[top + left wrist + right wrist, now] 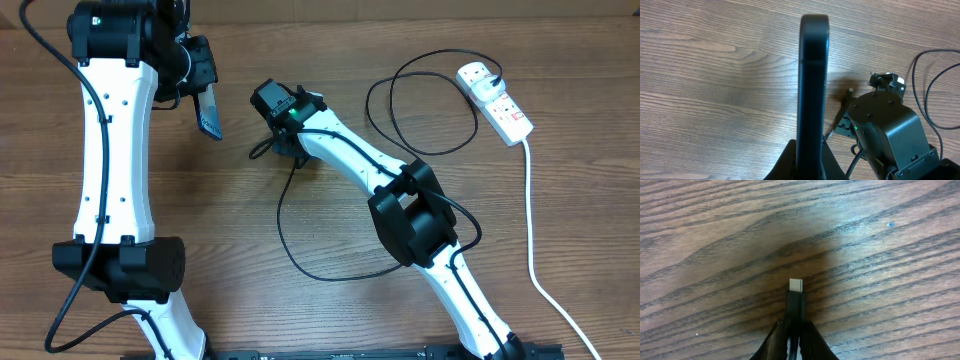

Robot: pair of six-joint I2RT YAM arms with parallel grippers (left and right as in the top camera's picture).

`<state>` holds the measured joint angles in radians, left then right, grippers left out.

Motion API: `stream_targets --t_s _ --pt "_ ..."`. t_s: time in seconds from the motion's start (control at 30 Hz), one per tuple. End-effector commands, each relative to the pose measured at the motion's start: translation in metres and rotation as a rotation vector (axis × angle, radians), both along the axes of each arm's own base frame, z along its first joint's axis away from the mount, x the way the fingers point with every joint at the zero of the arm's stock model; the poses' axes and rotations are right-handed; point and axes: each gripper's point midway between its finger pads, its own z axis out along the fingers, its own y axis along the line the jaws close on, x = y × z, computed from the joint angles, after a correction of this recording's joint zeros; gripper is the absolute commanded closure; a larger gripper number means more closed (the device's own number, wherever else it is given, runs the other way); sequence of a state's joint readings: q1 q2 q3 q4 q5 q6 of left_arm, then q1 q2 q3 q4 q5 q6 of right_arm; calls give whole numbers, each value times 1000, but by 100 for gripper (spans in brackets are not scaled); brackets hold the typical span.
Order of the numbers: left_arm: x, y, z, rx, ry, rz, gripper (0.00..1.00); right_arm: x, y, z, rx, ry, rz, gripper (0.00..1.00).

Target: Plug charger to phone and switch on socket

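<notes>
My left gripper is shut on the phone, held on edge above the table at the upper left. In the left wrist view the phone stands edge-on between the fingers. My right gripper is shut on the charger's connector end. In the right wrist view the connector tip sticks out past the fingers over bare wood. The black charger cable loops across the table to the socket at the upper right, where its plug sits in the strip.
The socket's white cord runs down the right side toward the front edge. The right arm lies diagonally across the middle. The left arm stands along the left side.
</notes>
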<state>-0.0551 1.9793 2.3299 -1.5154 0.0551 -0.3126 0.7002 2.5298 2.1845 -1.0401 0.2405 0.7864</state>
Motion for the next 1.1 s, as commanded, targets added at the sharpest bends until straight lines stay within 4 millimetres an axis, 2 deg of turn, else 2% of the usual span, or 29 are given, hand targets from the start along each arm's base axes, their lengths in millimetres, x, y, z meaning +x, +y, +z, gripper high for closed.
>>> stream_targets --t_s 0.0,0.13,0.23,0.27,0.37,0.47,0.53,0.57,0.7,0.9,0.97,1.07 --pt "1 -1 4 -5 -14 7 96 -11 -11 -47 -56 84 12 96" --pt "1 -1 4 -6 -14 7 96 -14 -7 -46 -36 103 29 96" --pt "1 -2 4 -15 -15 3 96 -11 -5 -31 -19 92 30 96" --pt "2 -8 5 -46 -19 -12 96 -5 -5 -8 0 64 35 96" --pt "5 -22 10 -111 -41 -66 96 3 -5 40 40 3 68 96" --pt "10 -33 15 -168 -70 -98 96 2 -8 99 77 -67 110 96" --pt "15 -40 20 -213 -94 -119 96 -3 -12 131 95 -97 135 96" --pt "18 -48 27 -273 -120 -147 96 -12 -17 165 122 -123 170 96" --pt "25 -63 48 -438 -187 -219 96 -43 -24 224 198 -138 265 96" --pt "32 -58 82 -659 -275 -269 96 -97 -50 287 241 -142 367 96" --pt "30 -56 97 -748 -308 -308 96 -119 -47 304 296 -135 479 96" --pt "22 -60 122 -879 -352 -402 96 -152 -31 328 433 -121 672 96"
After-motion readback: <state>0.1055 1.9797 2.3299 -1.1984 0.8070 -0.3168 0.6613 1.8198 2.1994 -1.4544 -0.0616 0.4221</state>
